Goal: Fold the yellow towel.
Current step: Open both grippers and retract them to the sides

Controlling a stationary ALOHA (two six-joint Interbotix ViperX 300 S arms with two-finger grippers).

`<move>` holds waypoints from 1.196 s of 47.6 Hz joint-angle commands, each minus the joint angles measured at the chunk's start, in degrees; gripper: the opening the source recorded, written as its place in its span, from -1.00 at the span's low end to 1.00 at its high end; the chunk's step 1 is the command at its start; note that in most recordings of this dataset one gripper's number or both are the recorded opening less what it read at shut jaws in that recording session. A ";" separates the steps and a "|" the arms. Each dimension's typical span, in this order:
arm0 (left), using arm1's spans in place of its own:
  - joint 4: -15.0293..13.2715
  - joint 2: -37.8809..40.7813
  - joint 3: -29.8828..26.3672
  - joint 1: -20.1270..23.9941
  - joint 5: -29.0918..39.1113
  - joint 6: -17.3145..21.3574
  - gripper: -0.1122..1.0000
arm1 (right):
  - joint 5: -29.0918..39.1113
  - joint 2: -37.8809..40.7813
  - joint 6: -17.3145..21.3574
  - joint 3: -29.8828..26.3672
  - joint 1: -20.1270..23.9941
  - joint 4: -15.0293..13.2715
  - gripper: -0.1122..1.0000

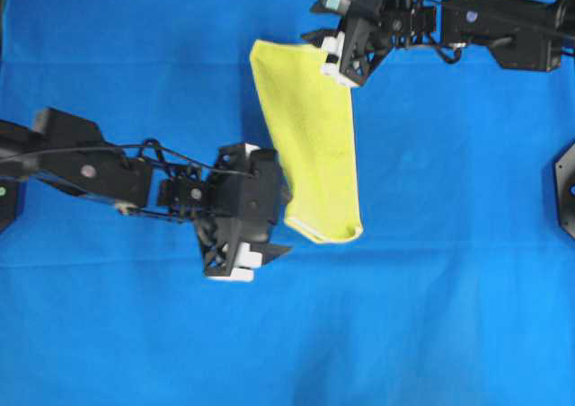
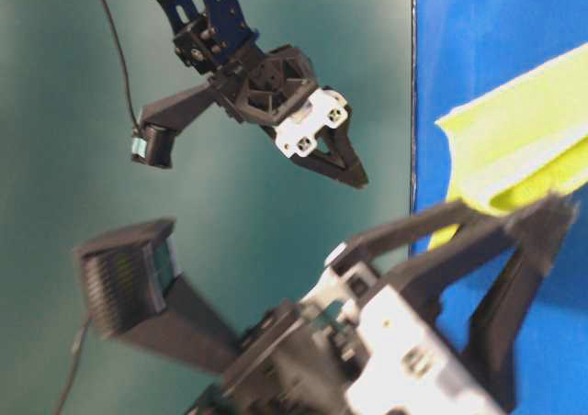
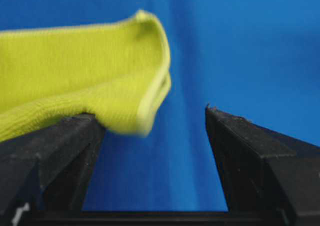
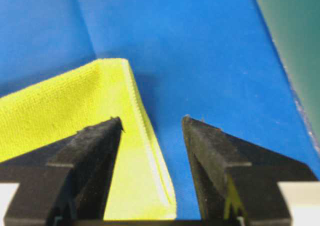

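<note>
Over at twelve o'clock the right gripper (image 1: pixel 334 54) gapes wide, as does the left gripper (image 1: pixel 262 249); the bright yellow-green microfibre towel (image 1: pixel 310 145), folded, could snag a finger and unfold.

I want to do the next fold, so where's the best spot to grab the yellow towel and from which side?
Probably the yellow towel by its near short end, at the doubled corner where both layers meet in a curled lip. Come in from the left tool's side, low along the blue cloth: that raised edge gives a finger room to slip under both layers.
</note>
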 commanded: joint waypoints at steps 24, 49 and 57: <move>0.00 -23.99 12.39 0.62 2.46 0.18 0.51 | 0.44 -24.96 2.37 14.33 1.32 1.93 0.22; 0.00 -41.13 28.48 6.68 -11.51 0.09 0.50 | -8.61 -44.47 9.84 32.61 6.68 3.60 0.22; 0.00 -41.40 29.53 7.21 -12.92 -0.18 0.50 | -8.96 -44.30 9.84 32.61 6.68 3.69 0.22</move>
